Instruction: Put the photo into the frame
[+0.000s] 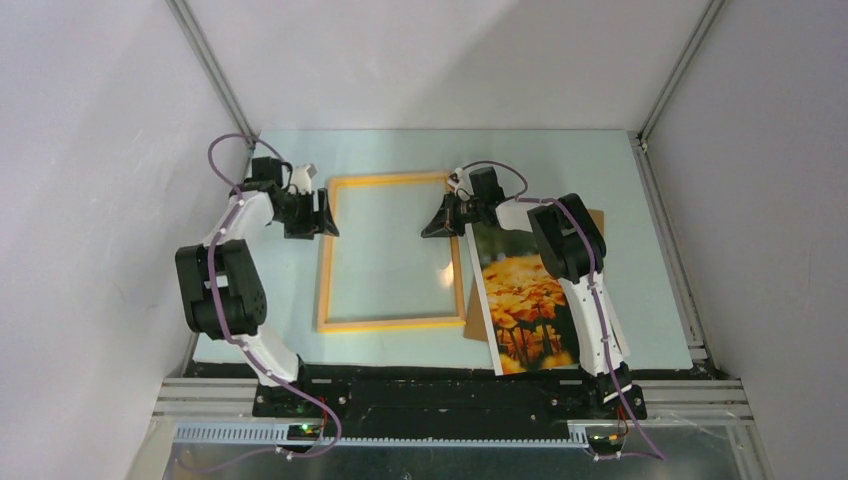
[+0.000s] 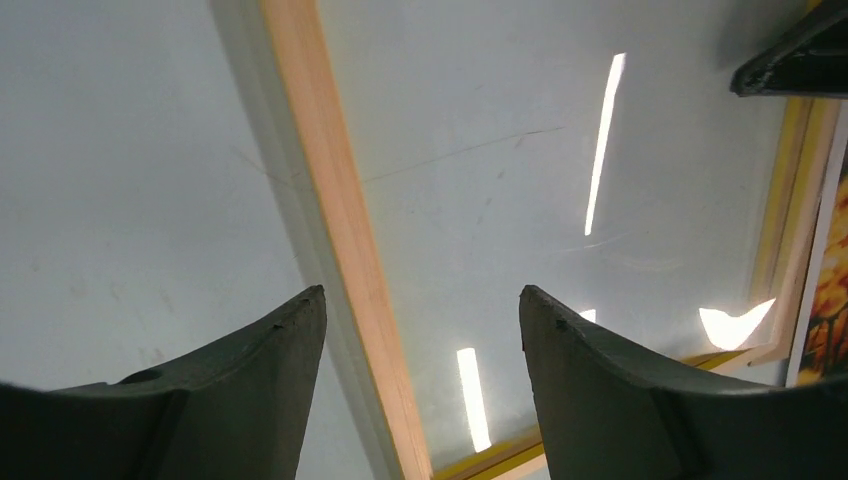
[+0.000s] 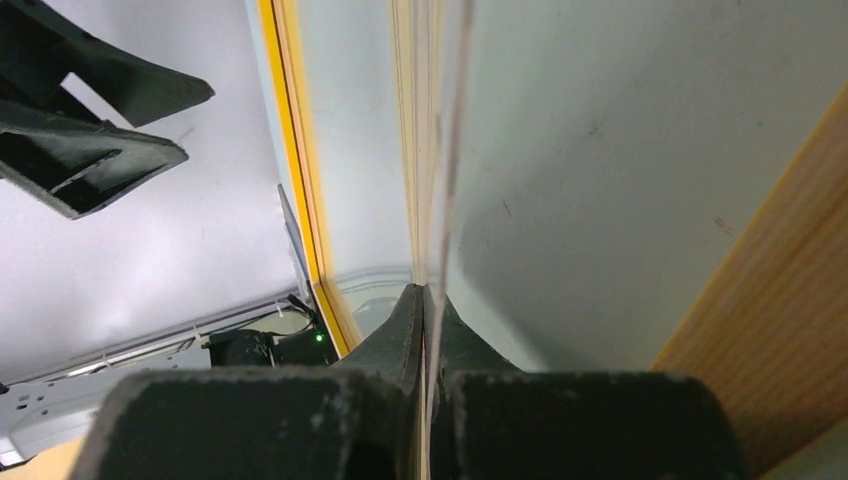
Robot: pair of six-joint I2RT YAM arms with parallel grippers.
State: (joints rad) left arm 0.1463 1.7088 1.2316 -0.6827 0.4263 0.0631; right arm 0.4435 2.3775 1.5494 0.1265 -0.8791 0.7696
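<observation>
The yellow-orange frame [image 1: 390, 322] lies in the middle of the table with a clear reflective pane in it. The photo [image 1: 525, 300] of orange flowers lies face up to its right, partly under my right arm, on a brown backing board [image 1: 597, 218]. My left gripper [image 1: 330, 215] is open, its jaws astride the frame's left rail [image 2: 340, 200] without touching it. My right gripper [image 1: 432, 228] is shut on the clear pane's edge near the far corner; in the right wrist view [image 3: 425, 295] a thin edge with the clear pane runs between the closed fingers.
The frame's right rail shows at the right of the right wrist view. The photo's edge [image 2: 830, 280] shows at the right of the left wrist view. White enclosure walls stand at the left, back and right of the table. Both arm bases are at the near edge.
</observation>
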